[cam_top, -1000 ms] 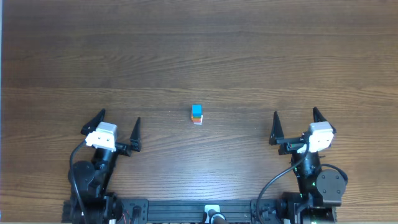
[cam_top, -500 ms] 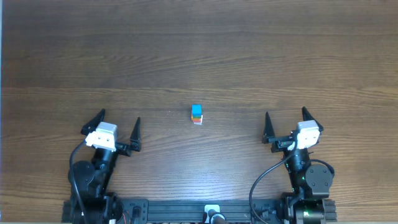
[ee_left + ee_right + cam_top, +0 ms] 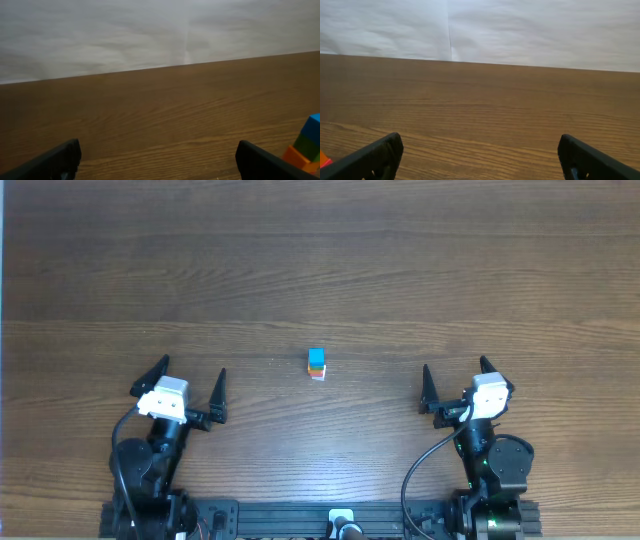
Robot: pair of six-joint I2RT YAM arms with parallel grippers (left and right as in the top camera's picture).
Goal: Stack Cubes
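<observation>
The cube stack (image 3: 316, 364), blue cube (image 3: 316, 357) on top, stood upright at frame centre on the tabletop (image 3: 320, 260), about midway between the left claw (image 3: 192, 367) and right claw (image 3: 455, 365), both spread wide and empty, neither clearly nearer.

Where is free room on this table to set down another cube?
The far half of the table, beyond the cube stack, is bare. So are the gaps from it to the left gripper and right gripper. Crowded only by the arm bases.
</observation>
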